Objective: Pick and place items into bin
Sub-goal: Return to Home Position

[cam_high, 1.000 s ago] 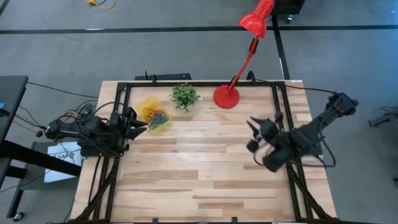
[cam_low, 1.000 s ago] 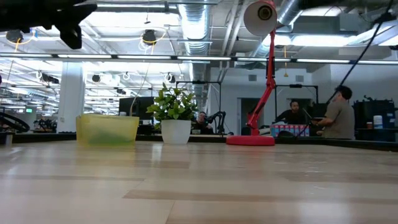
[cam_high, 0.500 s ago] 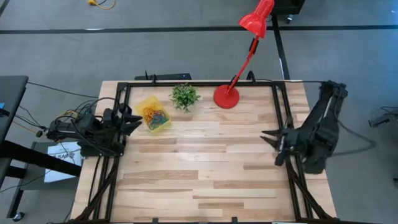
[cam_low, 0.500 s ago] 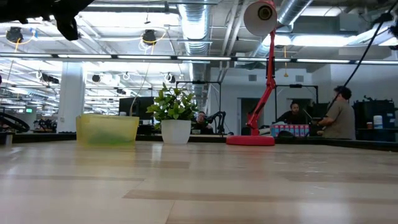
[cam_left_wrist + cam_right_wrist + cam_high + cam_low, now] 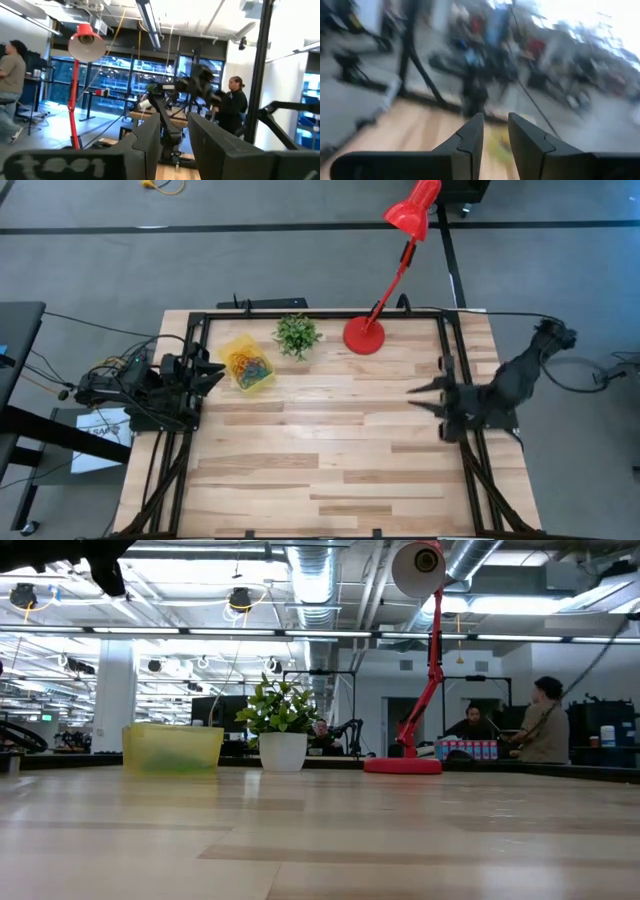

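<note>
Bin (image 5: pixel 231 350) skewed diagonally, bands (image 5: pixel 255 368) inside; left tool (image 5: pixel 217 373) and right tool (image 5: pixel 416 396) slightly parted, empty.

Light plank wooden table (image 5: pixel 330 455), black frame (image 5: pixel 330 314) along its edges, far edge carrying yellow bin (image 5: pixel 229 352), then small potted plant (image 5: pixel 297 334), then red lamp (image 5: pixel 364 335) base.

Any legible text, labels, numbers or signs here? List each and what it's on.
None reads clearly.
Pale marking on the dark body of the left gripper: blurred, unreadable.
Print on the white sheet under the left arm: too small.
Colourful box behind the round red lamp base: too small.
</note>
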Tool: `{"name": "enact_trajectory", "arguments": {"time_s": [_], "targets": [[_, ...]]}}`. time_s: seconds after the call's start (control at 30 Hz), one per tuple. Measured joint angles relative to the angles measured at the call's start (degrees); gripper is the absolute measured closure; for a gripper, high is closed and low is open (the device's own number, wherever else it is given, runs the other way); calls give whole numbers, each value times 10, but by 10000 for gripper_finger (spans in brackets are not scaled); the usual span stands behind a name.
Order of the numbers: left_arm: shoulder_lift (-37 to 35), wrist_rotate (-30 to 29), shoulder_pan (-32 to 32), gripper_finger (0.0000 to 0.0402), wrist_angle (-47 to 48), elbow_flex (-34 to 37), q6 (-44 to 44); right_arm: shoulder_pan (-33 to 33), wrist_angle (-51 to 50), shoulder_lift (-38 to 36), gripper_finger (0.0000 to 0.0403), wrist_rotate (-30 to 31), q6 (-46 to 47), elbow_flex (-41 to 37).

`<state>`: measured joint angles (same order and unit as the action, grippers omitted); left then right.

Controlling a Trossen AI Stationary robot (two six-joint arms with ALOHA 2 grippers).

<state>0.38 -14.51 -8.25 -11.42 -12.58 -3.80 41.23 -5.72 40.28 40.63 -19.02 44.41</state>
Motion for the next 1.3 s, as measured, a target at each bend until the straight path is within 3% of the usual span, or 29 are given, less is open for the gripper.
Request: {"name": "enact_trajectory", "arguments": {"time_s": [0.1,0.17,0.3,0.43,0.73,1.03,1.3], "targets": [[0,12,0,310,23,0,-8,-51,-9,-52,320,-126,7,-7],[0,9,0,310,37,0,-31,-75,-47,-77,320,-164,60,-37],[-1,-38,0,310,80,0,-68,-96,-34,-136,320,-147,131,-138],[-1,-78,0,310,133,6,-107,-95,59,-224,320,-146,103,-215],[-2,-31,0,310,48,28,-67,-95,60,-397,320,-147,93,-344],[-1,-22,0,310,90,-16,-63,-111,81,-401,320,-110,90,-392],[-2,-12,0,310,39,51,-73,-132,128,-401,320,-107,116,-439]]}}
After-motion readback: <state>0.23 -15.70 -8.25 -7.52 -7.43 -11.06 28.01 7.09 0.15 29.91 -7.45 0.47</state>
